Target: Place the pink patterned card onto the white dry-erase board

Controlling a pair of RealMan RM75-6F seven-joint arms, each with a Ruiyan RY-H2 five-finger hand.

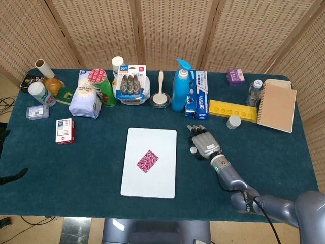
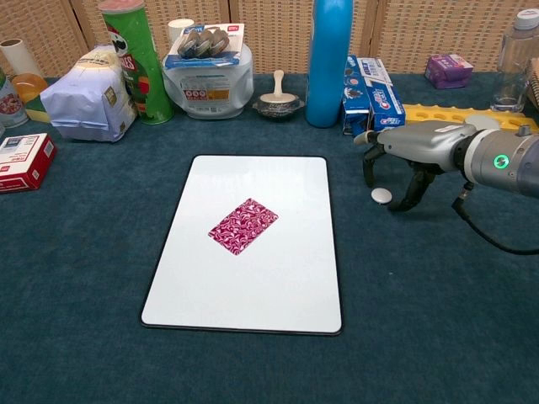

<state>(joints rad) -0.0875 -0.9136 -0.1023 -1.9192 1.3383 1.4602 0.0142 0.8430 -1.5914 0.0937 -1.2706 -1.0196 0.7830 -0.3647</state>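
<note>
Table [image 1: 76, 168]: covered in dark teal cloth, backed by woven screens.
White dry-erase board [image 1: 152, 185] [image 2: 253, 286]: flat at mid-table, long side running away from the robot, black-edged.
Right hand [image 1: 204, 144] [image 2: 413, 147]: just right of the board, apart from it, palm down above the cloth; fingers loosely curled downward, spread, holding nothing. Green light on the wrist.
Left hand: only fingers in view, at the far left edge of the head view.
Notebook [image 1: 277, 107]: brown cover, spiral-bound, at far right of the table.
Blue bottle [image 1: 180, 91] [image 2: 330, 59]: upright at the back, beside the toothpaste boxes [image 1: 199, 96] [image 2: 375, 88].
White bag [image 1: 85, 101] [image 2: 84, 101]: back left, touching the green chip can [image 1: 102, 86] [image 2: 135, 63].
Yellow block [image 1: 233, 110]: long, studded, right of the toothpaste boxes.
Red box [image 1: 65, 131] [image 2: 25, 160]: left of the board, well apart from it.
Pink patterned card [image 1: 147, 160] [image 2: 242, 225]: lying flat on the board, near its middle, turned diagonally, wholly inside the board's edge.
White disc [image 2: 381, 195]: small, round, on the cloth under the right hand's fingertips; contact impossible to tell.
</note>
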